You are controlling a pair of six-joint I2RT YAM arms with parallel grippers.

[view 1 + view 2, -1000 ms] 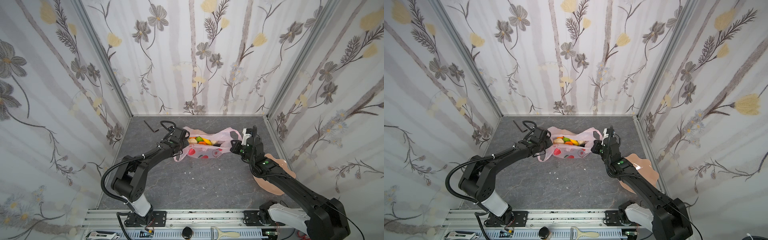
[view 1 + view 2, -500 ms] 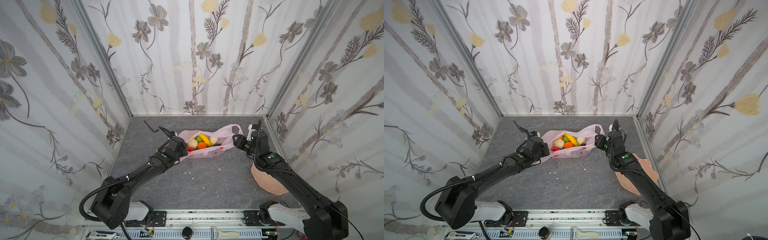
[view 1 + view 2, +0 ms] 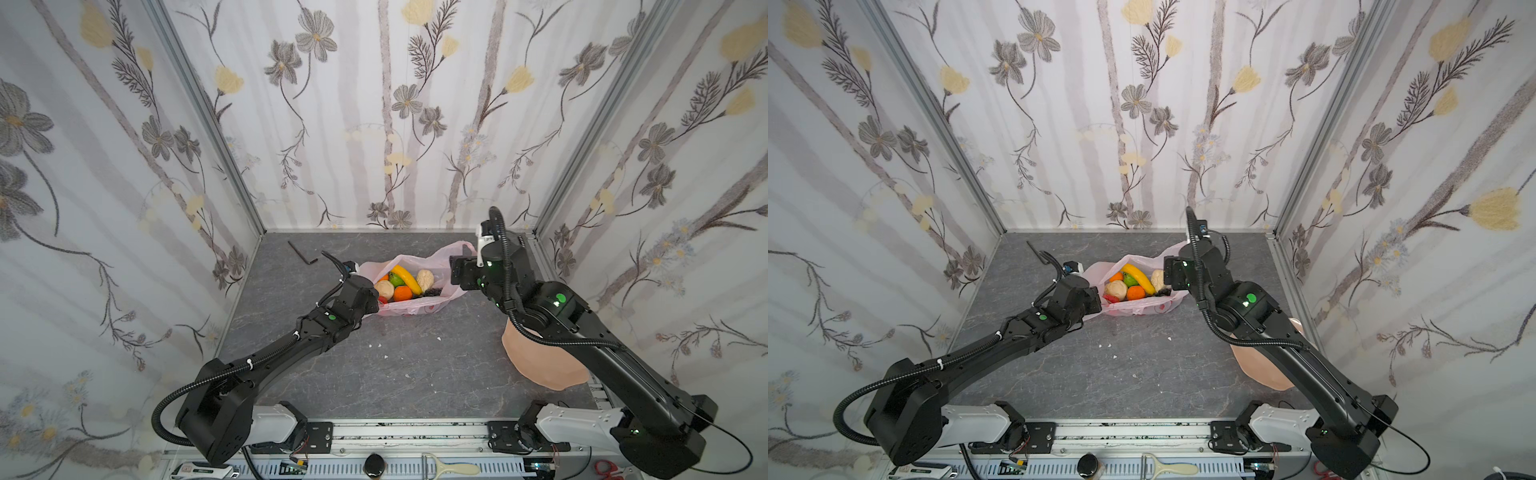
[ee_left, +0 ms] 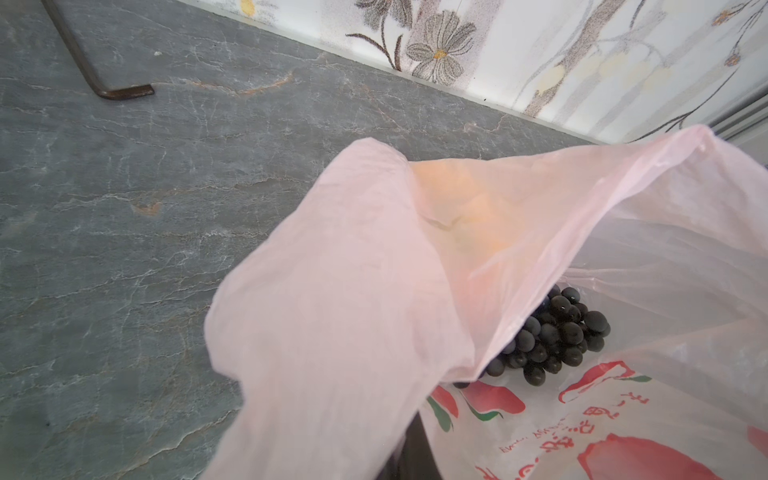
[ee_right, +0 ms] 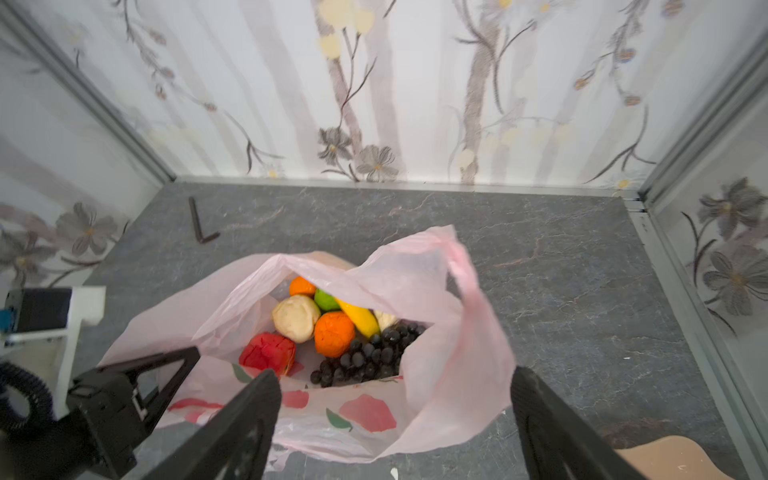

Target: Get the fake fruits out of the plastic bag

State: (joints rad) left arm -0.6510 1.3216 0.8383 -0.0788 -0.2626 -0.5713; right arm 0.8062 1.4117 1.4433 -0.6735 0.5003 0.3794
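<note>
On the veined table (image 3: 415,374), left jaws pinch the crinkly plastic bag (image 3: 451,254) of glossy fruits (image 3: 402,293); right jaws gape empty.

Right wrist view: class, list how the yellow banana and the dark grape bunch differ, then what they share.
Colour: the banana is bright yellow, the grape bunch nearly black. Form: the banana is one smooth curved piece, the grape bunch a cluster of small round beads. Shared: both are glossy and both lie inside the plastic bag.
</note>
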